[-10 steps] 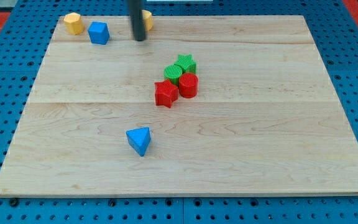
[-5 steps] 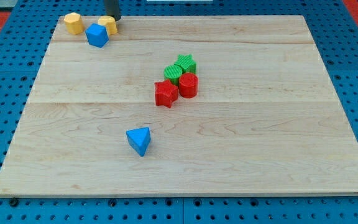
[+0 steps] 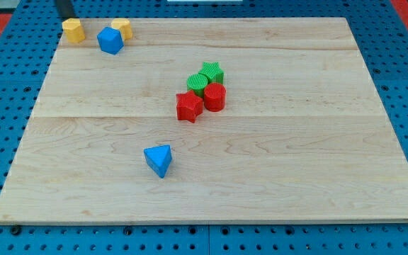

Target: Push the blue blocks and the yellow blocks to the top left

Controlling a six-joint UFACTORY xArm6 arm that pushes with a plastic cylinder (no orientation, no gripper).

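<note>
While my dark rod shows only as a short stub at the view's top left, my tip sits at the far corner of the pale wooden board, touching or just beside the upper edge of the yellow block with faceted sides; I cannot tell whether it presses on it. My tool is a bare rod and holds nothing.

Just to the view's right of that block stands the blue cube-like block, apart from it by a small gap. A second yellow block, its shape partly hidden, touches the blue one at its upper right side. All three lie in the board's top left corner.

Well apart, towards the view's bottom, the blue triangular block lies alone left of centre.

Near the board's middle four blocks cluster, touching: a green star block, a green rounded block, a red cylinder block and a red star block.
</note>
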